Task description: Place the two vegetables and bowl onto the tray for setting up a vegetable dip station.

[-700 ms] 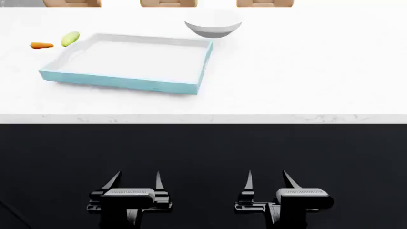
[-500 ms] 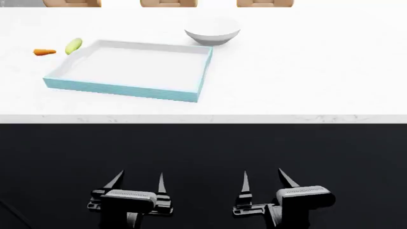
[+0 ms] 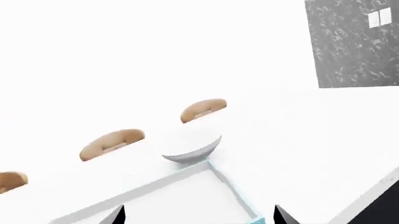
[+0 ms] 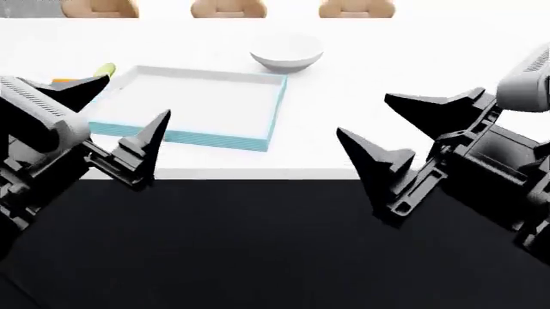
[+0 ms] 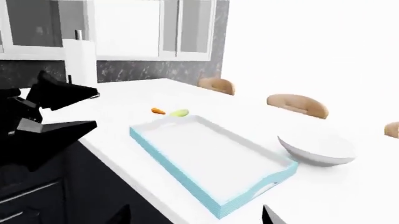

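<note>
The tray (image 4: 180, 136), white inside with light blue walls, lies on the white counter left of centre. The white bowl (image 4: 287, 53) stands just beyond the tray's far right corner. The pale green cucumber (image 4: 105, 69) and the orange carrot (image 4: 64, 80) lie off the tray's far left corner, partly behind my left gripper. My left gripper (image 4: 138, 96) is open and empty, raised at the counter's near edge. My right gripper (image 4: 362, 114) is open and empty to the right. The right wrist view shows the tray (image 5: 181, 172), bowl (image 5: 318, 148), carrot (image 5: 158, 111) and cucumber (image 5: 179, 112). The left wrist view shows the tray's corner (image 3: 218, 177) and the bowl (image 3: 193, 147).
The counter's near edge (image 4: 275, 174) runs above a dark front panel. Three tan chairs (image 4: 228, 8) stand along the far side. A white roll (image 5: 80, 56) stands on a back counter under cabinets.
Both arms have risen from low before the dark panel to the counter's near edge and now loom large. The view has shifted. The tray, bowl and vegetables lie as before.
</note>
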Motion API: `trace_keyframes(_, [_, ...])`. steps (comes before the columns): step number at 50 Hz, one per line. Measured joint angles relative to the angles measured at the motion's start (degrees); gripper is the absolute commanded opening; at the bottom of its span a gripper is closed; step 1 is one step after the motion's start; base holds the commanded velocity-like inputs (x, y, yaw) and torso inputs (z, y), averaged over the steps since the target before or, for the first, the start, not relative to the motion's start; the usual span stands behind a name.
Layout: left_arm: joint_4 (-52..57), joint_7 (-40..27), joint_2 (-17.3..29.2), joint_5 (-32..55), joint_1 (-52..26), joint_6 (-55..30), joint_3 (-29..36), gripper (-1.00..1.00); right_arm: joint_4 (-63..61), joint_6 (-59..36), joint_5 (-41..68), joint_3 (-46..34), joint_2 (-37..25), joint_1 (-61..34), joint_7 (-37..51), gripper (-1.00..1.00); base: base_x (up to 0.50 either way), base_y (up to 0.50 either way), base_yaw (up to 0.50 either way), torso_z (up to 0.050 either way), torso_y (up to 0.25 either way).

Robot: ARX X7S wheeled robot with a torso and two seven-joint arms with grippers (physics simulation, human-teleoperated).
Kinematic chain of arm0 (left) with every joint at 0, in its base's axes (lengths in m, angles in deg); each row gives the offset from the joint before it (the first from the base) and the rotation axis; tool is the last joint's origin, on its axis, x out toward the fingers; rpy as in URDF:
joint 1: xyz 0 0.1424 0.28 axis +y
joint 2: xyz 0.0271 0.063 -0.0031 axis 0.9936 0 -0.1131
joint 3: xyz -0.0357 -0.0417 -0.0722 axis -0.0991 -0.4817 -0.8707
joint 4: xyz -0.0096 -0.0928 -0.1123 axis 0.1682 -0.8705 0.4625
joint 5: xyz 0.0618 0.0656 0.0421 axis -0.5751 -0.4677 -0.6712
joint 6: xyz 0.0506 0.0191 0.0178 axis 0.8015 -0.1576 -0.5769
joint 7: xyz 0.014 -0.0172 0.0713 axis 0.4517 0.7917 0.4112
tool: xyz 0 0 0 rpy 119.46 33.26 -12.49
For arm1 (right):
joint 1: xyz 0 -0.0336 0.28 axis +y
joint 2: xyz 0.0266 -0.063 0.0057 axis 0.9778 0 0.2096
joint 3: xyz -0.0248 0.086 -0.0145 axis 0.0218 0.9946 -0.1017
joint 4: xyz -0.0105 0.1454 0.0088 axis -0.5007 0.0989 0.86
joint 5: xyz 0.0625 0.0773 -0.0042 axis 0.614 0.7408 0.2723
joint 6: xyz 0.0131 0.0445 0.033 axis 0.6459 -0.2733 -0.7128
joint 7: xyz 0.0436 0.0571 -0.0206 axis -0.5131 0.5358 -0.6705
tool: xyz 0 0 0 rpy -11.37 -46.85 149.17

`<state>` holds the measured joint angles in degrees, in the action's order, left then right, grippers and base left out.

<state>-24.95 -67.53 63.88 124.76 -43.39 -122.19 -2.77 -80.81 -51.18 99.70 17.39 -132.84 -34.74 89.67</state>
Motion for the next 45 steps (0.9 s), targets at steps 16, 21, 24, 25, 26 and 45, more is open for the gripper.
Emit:
trace_keyframes(16, [-24.9, 11.3, 11.1, -8.4, -43.2, -2.3, 22.2, 1.0, 23.0, -11.1, -17.0, -26.6, -1.1, -52.1, -29.5, 1.0, 0.08, 0.41, 0.0, 0.046, 0.166])
trace_keyframes(21, [-33.4, 14.2, 11.0, -12.7, -51.6, 0.5, 28.7, 1.0, 28.7, -10.0, -23.7, -33.2, 0.7, -60.7, -37.2, 1.0, 0.34, 0.39, 0.0, 0.045, 0.168])
trace_keyframes(24, [-36.8, 15.3, 11.1, -14.6, -54.8, 1.7, 31.5, 1.0, 31.1, -9.4, -26.4, -35.7, 1.5, -63.9, -40.1, 1.0, 0.48, 0.23, 0.0, 0.045, 0.168])
trace_keyframes(25, [-37.8, 15.6, 11.1, -15.1, -55.7, 2.1, 32.3, 1.0, 31.9, -9.1, -27.2, -36.4, 1.8, -64.7, -40.9, 1.0, 0.5, 0.19, 0.0, 0.046, 0.17])
trace_keyframes(26, [-38.6, 15.9, 11.1, -15.6, -56.5, 2.4, 33.0, 1.0, 32.6, -8.9, -27.9, -37.0, 2.1, -65.5, -41.5, 1.0, 0.5, 0.18, 0.0, 0.046, 0.166])
trace_keyframes(45, [-51.1, 20.1, 9.0, -21.5, -66.2, 8.3, 41.5, 1.0, 42.9, -2.4, -37.7, -44.0, 6.6, -72.6, -49.6, 1.0, 0.49, 0.23, 0.0, 0.018, 0.047])
